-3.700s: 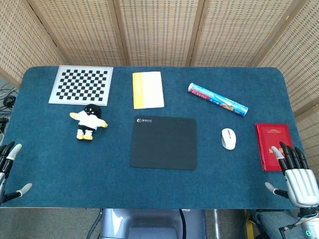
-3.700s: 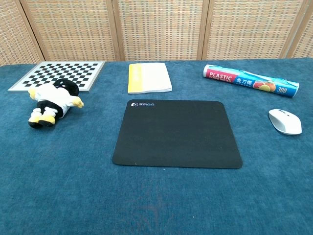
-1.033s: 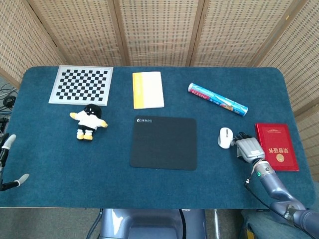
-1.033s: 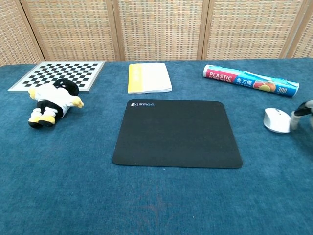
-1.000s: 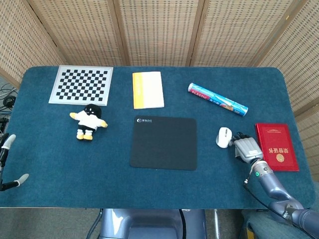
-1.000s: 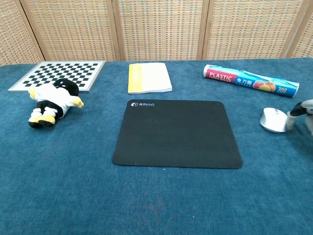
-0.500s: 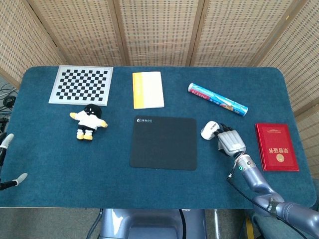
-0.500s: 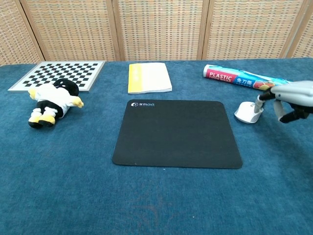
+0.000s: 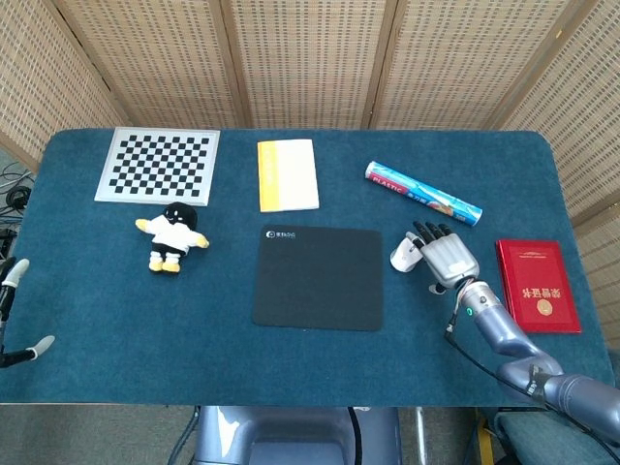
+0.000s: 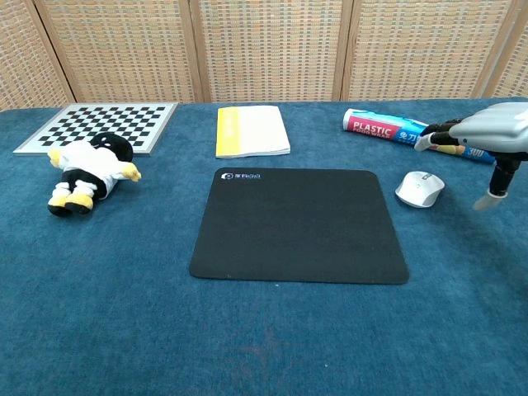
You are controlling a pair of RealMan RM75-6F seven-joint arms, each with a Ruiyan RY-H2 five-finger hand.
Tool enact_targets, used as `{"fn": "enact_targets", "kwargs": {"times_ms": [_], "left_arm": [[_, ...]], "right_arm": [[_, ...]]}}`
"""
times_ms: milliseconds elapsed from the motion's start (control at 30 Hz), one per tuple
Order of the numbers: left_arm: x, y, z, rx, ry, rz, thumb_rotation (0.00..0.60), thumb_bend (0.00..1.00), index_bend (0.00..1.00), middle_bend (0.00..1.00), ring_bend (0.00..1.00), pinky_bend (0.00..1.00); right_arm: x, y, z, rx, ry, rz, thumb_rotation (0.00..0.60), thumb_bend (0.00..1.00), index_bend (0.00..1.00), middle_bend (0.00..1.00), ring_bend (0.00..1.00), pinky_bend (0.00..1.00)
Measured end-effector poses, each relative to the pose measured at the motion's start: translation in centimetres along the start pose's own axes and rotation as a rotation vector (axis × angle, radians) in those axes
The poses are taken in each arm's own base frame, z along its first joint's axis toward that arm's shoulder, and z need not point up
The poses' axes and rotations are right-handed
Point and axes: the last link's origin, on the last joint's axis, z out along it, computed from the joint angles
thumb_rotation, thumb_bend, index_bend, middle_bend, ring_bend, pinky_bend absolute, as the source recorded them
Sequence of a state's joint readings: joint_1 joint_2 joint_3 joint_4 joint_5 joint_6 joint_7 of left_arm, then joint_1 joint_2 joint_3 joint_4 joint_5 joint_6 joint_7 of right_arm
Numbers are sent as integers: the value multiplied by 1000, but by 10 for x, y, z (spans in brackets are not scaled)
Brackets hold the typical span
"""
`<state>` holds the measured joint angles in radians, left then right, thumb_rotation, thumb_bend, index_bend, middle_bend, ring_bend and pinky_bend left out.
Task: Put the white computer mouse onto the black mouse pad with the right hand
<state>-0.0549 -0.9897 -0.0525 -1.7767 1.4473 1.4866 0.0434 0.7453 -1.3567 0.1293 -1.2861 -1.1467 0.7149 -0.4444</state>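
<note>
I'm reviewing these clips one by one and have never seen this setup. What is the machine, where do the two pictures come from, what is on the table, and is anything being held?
It is a two-armed robot with human-like hands, steered remotely by a person. One picture looks down from its head, the other looks forward from its chest.

On the blue table lie a black mouse pad, a white computer mouse just right of the pad and not on it, a checkerboard, a plush toy, a yellow-edged booklet, a roll of plastic wrap and a red book.

The right hand hovers over the mouse, fingers spread; the chest view shows it raised, holding nothing. The left hand sits at the table's edge, mostly out of frame.
</note>
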Motion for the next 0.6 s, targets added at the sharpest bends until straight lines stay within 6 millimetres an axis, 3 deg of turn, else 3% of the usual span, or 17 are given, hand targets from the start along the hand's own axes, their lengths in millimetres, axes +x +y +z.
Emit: {"fn": "enact_targets", "kwargs": {"times_ms": [333,600], "left_arm": [[-3,-3,8,19,-38,-10,600,14,0,0,0,0],[-6,-9,17,63,-53,-8,600,16,0,0,0,0]], "right_arm": [[5,-13,37,74,-36,-154,600,164,110,27,0,107],[2,-21,55,97,-60,-219,600,252,190,107,0,107]]}}
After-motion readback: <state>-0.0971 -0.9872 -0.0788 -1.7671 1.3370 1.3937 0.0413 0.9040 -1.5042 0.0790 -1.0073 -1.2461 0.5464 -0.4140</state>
